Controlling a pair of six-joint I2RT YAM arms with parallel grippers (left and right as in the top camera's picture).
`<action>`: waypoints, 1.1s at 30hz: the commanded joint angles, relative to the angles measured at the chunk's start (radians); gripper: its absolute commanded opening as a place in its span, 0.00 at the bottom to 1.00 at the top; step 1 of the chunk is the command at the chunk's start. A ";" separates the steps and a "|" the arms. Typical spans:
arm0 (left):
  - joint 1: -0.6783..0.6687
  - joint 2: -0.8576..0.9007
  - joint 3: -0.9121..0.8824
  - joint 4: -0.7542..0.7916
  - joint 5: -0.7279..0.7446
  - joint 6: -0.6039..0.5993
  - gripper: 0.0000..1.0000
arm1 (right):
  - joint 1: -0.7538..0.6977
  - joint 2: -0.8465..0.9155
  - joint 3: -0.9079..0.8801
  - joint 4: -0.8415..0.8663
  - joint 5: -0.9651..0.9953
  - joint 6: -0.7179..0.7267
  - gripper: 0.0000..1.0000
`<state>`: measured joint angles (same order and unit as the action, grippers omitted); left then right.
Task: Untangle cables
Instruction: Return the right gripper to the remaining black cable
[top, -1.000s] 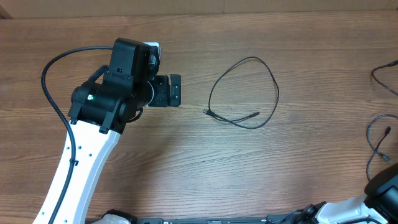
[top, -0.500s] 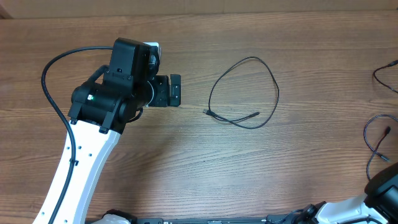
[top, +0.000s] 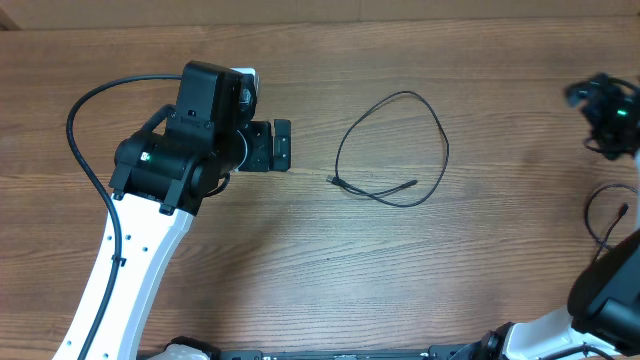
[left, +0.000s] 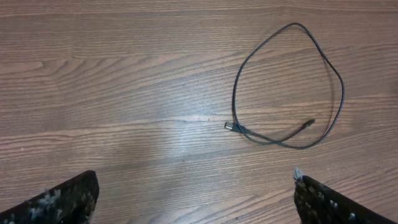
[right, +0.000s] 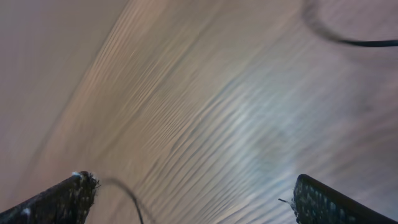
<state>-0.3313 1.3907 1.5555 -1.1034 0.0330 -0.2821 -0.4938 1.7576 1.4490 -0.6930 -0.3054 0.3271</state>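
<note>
One thin black cable (top: 445, 150) lies in an open loop at mid-table, its two small plugs close together at the loop's near side. The same cable (left: 341, 93) shows in the left wrist view, ahead and to the right of my left gripper (top: 283, 145), which is open and empty a short way left of it. A second cable (top: 589, 212) curls at the right edge. My right gripper (top: 598, 112) hovers at the far right, open with nothing between its fingers. Its blurred wrist view shows cable strands (right: 354, 42) at top right and by the left fingertip (right: 59, 200).
The left arm's thick black lead (top: 75, 125) arcs over the table's left side. The white right arm (top: 600, 300) rises along the right edge. Bare wooden tabletop (top: 320, 260) lies between the two arms.
The right arm has swung up into the overhead view at the far right and now covers the cable end seen there before. The left arm and the middle cable have not moved.
</note>
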 joint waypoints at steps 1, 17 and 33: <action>0.004 -0.010 0.005 0.000 0.008 -0.003 1.00 | 0.084 -0.027 0.008 0.002 -0.022 -0.123 1.00; 0.004 -0.010 0.005 0.000 0.008 -0.003 1.00 | 0.361 0.211 -0.029 0.005 -0.183 -0.232 1.00; 0.004 -0.010 0.005 0.000 0.008 -0.003 1.00 | 0.394 0.332 -0.037 -0.035 -0.248 -0.258 1.00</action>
<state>-0.3313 1.3907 1.5555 -1.1034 0.0330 -0.2821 -0.1032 2.0785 1.4235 -0.7307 -0.5228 0.1055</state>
